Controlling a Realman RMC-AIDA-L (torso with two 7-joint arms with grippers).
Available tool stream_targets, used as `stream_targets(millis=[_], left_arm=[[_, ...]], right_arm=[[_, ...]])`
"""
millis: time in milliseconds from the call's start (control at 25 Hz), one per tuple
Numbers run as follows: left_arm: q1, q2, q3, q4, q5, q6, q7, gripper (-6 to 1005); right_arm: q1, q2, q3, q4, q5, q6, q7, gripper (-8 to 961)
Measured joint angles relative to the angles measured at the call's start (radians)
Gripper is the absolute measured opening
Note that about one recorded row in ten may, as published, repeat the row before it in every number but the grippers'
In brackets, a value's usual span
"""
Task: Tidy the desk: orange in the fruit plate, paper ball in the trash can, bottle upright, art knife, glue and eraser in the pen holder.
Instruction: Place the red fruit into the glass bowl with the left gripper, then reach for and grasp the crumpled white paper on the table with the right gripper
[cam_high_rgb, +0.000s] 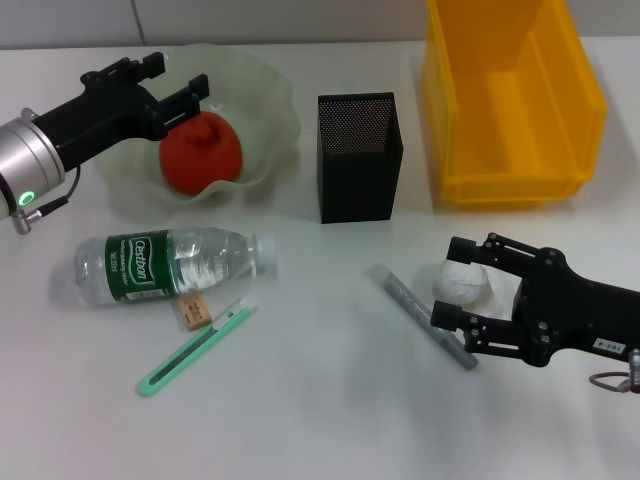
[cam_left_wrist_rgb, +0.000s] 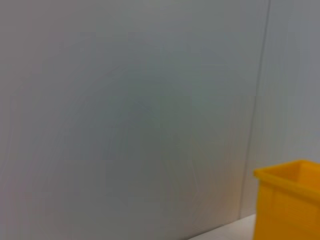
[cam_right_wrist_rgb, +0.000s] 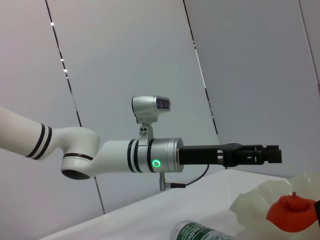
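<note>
The right gripper (cam_high_rgb: 458, 285) hovers over the near right of the desk (cam_high_rgb: 320, 400), its 2 fingers spread wide with the paper ball (cam_high_rgb: 461, 282) below them, not yet pinched. The ball is crumpled white paper, so it should be very light and soft; it will squash a little under the pads and is best taken across its middle with a gentle squeeze. The yellow bin (cam_high_rgb: 510, 100) stands at the far right, open at the top, a short lift away.

Just left of the ball, a grey glue stick (cam_high_rgb: 420, 315) lies slanted on the desk, and its near end is almost under the lower finger. It could be nudged or rolled when the fingers shut.

The left gripper (cam_high_rgb: 175, 85) hovers at the far left over the pale green fruit plate (cam_high_rgb: 265, 110), fingers parted but not around the orange, which rests in the plate; I cannot tell if they touch it.

Between the plate and the bin stands the black mesh pen holder (cam_high_rgb: 358, 155). At the near left, the water bottle (cam_high_rgb: 175, 265) lies on its side, with the small tan eraser (cam_high_rgb: 196, 311) touching it and the green knife (cam_high_rgb: 195, 347) just beside that.
</note>
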Motion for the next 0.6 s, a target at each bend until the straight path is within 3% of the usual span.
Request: stream_targets(millis=[200,600], left_arm=[[0.02,0.006,0.007,0.016,0.002,0.122,-0.012,612],[0.16,0.014,0.027,0.137,0.02,0.727,-0.026,782]], right_arm=[[0.0,0.0,0.0,0.0,0.0,-0.001,0.0,819],[0.002,0.0,0.001,-0.001,0.004,0.005,0.0,819]])
